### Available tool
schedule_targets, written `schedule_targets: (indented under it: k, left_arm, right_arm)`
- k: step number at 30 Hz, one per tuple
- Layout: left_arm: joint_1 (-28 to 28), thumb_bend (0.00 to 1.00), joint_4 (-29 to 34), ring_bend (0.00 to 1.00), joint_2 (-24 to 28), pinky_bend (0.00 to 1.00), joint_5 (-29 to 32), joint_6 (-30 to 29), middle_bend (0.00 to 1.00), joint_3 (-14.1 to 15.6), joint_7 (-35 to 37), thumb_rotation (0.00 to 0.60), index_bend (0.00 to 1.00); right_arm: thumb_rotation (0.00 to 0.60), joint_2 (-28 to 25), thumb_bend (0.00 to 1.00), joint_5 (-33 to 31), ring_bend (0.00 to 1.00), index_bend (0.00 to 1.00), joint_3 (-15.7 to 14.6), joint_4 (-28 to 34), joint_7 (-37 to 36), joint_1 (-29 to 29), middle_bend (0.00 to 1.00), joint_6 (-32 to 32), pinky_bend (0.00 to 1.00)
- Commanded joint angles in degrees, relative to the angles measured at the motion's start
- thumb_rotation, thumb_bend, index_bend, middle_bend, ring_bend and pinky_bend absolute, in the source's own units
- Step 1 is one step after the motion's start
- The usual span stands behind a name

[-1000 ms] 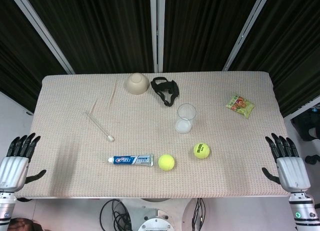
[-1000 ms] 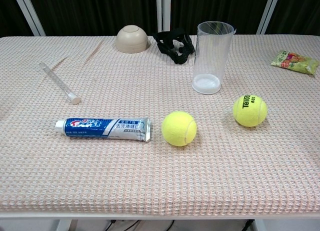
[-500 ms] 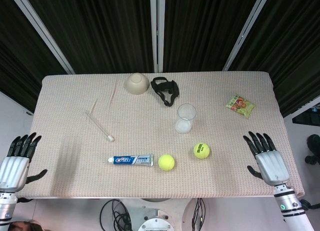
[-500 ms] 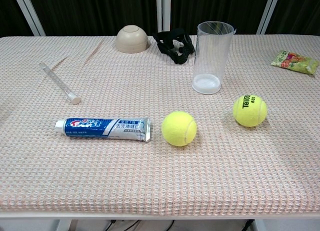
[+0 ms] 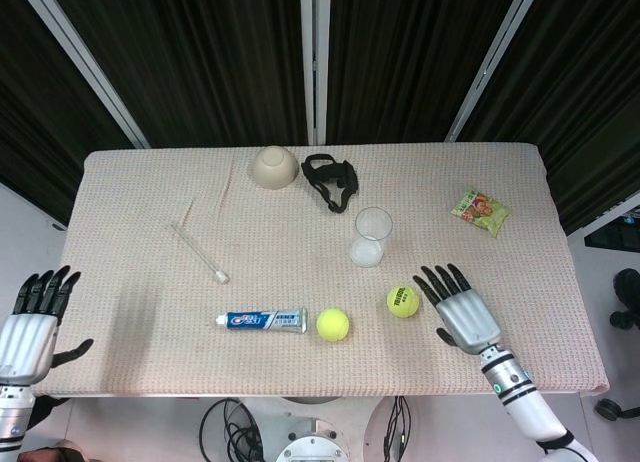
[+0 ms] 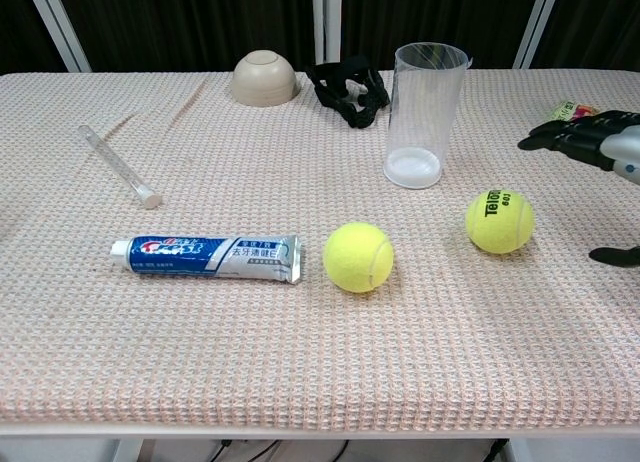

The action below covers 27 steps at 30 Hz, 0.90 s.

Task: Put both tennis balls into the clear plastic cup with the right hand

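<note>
1. Dark curtains hang behind the beige waffle-weave cloth surface (image 5: 150, 212), which fills the middle of the head view and carries everything the task needs.

2. At the centre of that view stands the clear plastic cup (image 5: 371, 236), upright with its mouth up and nothing in it, so a ball can be dropped straight in from above.

3. Lower centre lies the plain yellow-green tennis ball (image 5: 333, 324), just beside the crimped end of the blue and white toothpaste tube (image 5: 262, 321).

4. To its right sits the yellow-green tennis ball with dark lettering (image 5: 402, 301), below and slightly right of the cup; both balls rest free on the cloth.

5. In the lower right, the right robot hand (image 5: 462, 310) hangs over the cloth with fingers spread and nothing held, its fingertips just beside the lettered ball. That placement suggests this ball is the first target, being the nearer one.

6. In the chest view the same hand enters at the right edge, thumb held apart below the fingers, which looks like a pre-grasp shape.

7. The left robot hand (image 5: 30, 327) waits off the lower left edge, fingers apart and grasping nothing, clear of a right-hand job.

8. A tan upturned bowl (image 5: 275, 166), a black strap (image 5: 330, 179), a clear thin rod (image 5: 198, 250) and a green snack packet (image 5: 480, 211) sit well apart from the balls.
</note>
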<state>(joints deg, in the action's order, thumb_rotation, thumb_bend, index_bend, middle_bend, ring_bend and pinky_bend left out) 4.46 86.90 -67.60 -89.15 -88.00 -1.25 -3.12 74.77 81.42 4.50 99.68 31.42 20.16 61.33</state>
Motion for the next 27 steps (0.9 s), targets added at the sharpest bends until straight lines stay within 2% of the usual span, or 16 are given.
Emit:
schedule_targets:
  k: [1, 8, 14, 21, 24, 27]
  left_arm:
    - [-0.06, 0.01, -0.20, 0.00, -0.17, 0.00, 0.36, 0.10, 0.00, -0.16, 0.17, 0.600, 0.04]
    - [-0.02, 0.01, -0.64, 0.00, -0.21, 0.00, 0.16, 0.02, 0.00, -0.17, 0.52, 0.600, 0.04]
    - [-0.10, 0.01, -1.07, 0.00, 0.06, 0.00, 0.29, 0.06, 0.00, -0.15, 1.65, 0.600, 0.04]
    - [-0.27, 0.01, -1.97, 0.00, -0.17, 0.00, 0.49, 0.13, 0.00, -0.06, 3.17, 0.600, 0.04]
    - [-0.24, 0.01, -2.31, 0.00, -0.30, 0.00, 0.58, 0.28, 0.00, -0.08, 3.54, 0.600, 0.04]
    - [-0.15, 0.01, -2.62, 0.00, -0.41, 0.00, 0.55, 0.44, 0.00, -0.06, 3.84, 0.600, 0.04]
  right_arm:
    - [0.600, 2.80, 0.17, -3.08, 0.00, 0.00, 1.28, -1.64, 2.22, 2.29, 0.00, -2.07, 0.01]
    - [0.600, 7.33, 0.18, -3.71, 0.00, 0.00, 2.01, -7.26, -0.19, 5.88, 0.01, -4.52, 0.16]
    - [0.600, 8.80, 0.18, -3.97, 0.18, 0.03, 1.43, -8.56, -1.51, 7.72, 0.13, -6.01, 0.33]
    - [0.600, 8.97, 0.23, -4.33, 0.34, 0.33, 0.34, -8.53, -3.04, 8.69, 0.33, -6.60, 0.51]
    - [0.600, 9.51, 0.31, -2.88, 0.40, 0.47, 0.09, -9.41, -3.86, 8.14, 0.40, -4.02, 0.59]
    - [0.600, 9.87, 0.45, -0.83, 0.47, 0.61, 0.04, -10.25, -6.40, 7.52, 0.47, -1.18, 0.67]
